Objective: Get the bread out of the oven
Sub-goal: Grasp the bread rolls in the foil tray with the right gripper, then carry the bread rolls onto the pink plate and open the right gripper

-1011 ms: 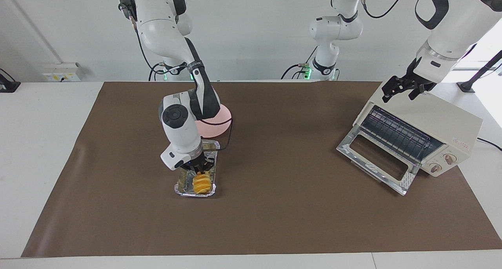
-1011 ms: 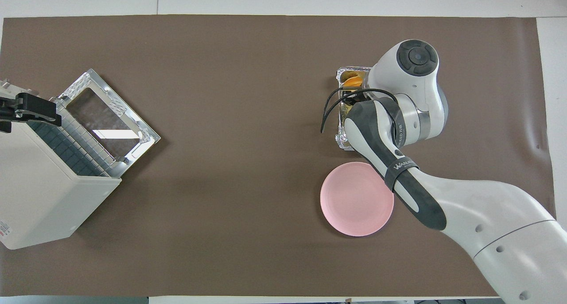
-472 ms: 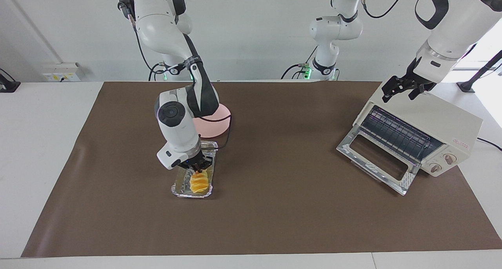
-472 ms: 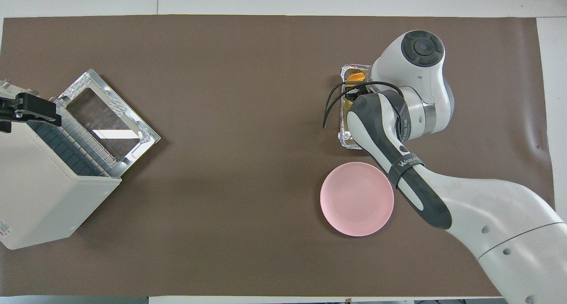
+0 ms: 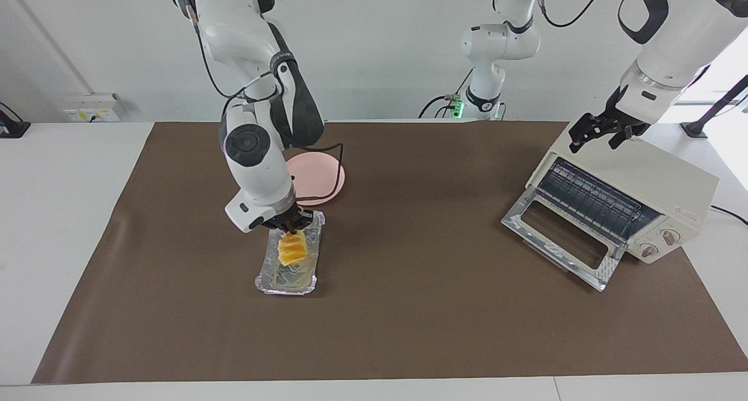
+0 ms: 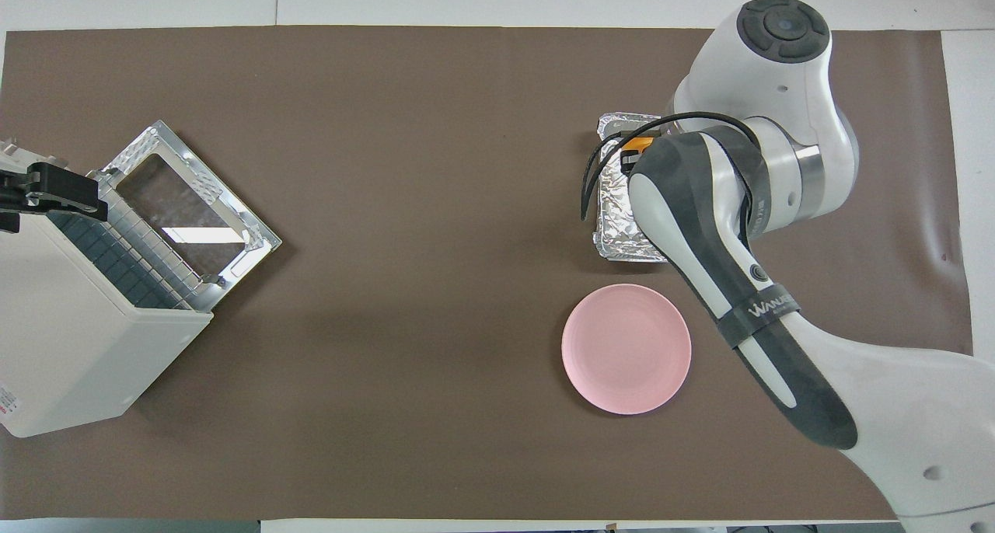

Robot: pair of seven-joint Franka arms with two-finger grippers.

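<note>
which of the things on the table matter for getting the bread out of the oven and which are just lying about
Part of the job:
- bread, held by the right gripper over the foil tray
- oven, door down
- pink plate, bare

Lying about:
- left gripper, open, waiting over the oven

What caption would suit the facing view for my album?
Right claw lifts the bread off the foil tray; left claw waits over the open oven.

From overhead, the right arm hides most of the bread [image 6: 639, 140] and part of the foil tray [image 6: 618, 207]; the oven [image 6: 70, 346] is cut off at the frame's left edge.
</note>
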